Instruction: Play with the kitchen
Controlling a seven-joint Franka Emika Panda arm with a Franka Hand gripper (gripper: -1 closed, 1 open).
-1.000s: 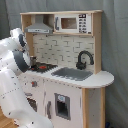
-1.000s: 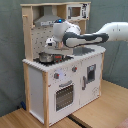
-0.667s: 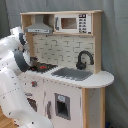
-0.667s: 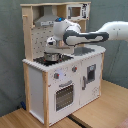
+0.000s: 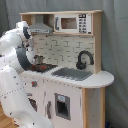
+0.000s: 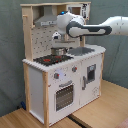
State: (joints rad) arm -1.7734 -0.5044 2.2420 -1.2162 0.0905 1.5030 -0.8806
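One second back the white arm reached low over the black stovetop [image 6: 50, 58]; now its wrist and tool [image 6: 58, 37] have lifted toward the grey hood [image 6: 46, 21], with a small metal pot [image 6: 59, 51] still under the tool, which I judge to mean one bit of play is still under way. The tool is clenched. The large white and pale-wood toy kitchen [image 6: 62, 85] stands on a wooden floor before a grey curtain, with its oven door [image 6: 64, 94] closed, grey sink [image 5: 72, 74], curved black faucet [image 5: 83, 59] and white microwave [image 5: 73, 23] on the upper shelf.
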